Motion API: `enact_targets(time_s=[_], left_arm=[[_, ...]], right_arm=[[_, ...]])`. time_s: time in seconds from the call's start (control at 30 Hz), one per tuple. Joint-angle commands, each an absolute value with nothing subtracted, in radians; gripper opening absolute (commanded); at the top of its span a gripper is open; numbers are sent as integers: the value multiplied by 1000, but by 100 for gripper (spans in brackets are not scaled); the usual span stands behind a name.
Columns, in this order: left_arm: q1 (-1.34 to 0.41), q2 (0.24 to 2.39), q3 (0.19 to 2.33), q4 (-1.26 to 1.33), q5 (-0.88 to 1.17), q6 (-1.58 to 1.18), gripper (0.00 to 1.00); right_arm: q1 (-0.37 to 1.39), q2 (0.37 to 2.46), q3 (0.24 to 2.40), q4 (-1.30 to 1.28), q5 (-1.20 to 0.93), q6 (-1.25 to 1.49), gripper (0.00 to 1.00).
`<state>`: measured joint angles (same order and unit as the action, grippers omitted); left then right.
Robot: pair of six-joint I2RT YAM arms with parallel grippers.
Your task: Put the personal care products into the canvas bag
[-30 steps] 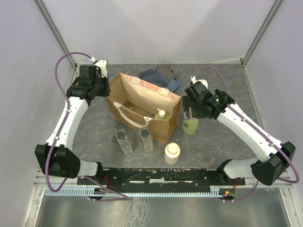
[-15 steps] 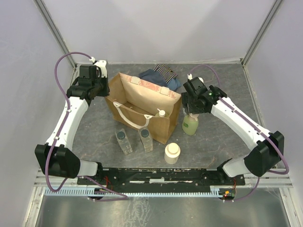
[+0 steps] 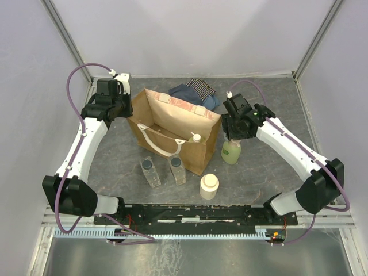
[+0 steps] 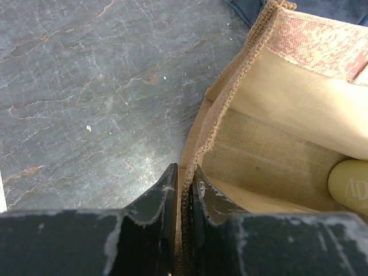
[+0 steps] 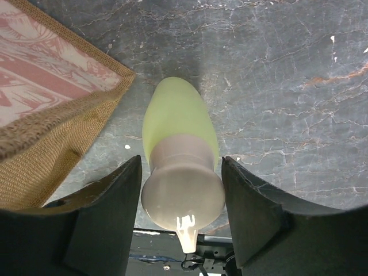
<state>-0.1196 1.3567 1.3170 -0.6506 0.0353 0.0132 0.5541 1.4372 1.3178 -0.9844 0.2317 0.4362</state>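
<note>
Canvas bag (image 4: 276,103) rim clamped in left jaws; bagged bottle (image 4: 349,187) shows "AD". Right jaws flank a yellow-green bottle (image 5: 178,118), grip unclear.

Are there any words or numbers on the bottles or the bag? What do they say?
"AD": faint letters on the yellow-green bottle inside the bag. They are cut off by the picture's edge, so I am not sure.
Pink print on the bag: a pattern, no words I can read.
Other green bottle, clear bottles, jar: no readable text shows.
</note>
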Motion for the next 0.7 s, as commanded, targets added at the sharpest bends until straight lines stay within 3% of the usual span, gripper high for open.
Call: enact_targets(time_s=[0.0, 0.33, 0.67], left_arm=[[-117, 1338, 1354, -638, 18, 28, 17], [-117, 1340, 1353, -641, 20, 29, 17], [-117, 1351, 1355, -641, 34, 26, 17]], right_arm=[[551, 1442, 1323, -999, 212, 422, 64], [552, 1432, 1442, -1111, 283, 395, 23], [551, 1458, 1943, -1266, 531, 264, 13]])
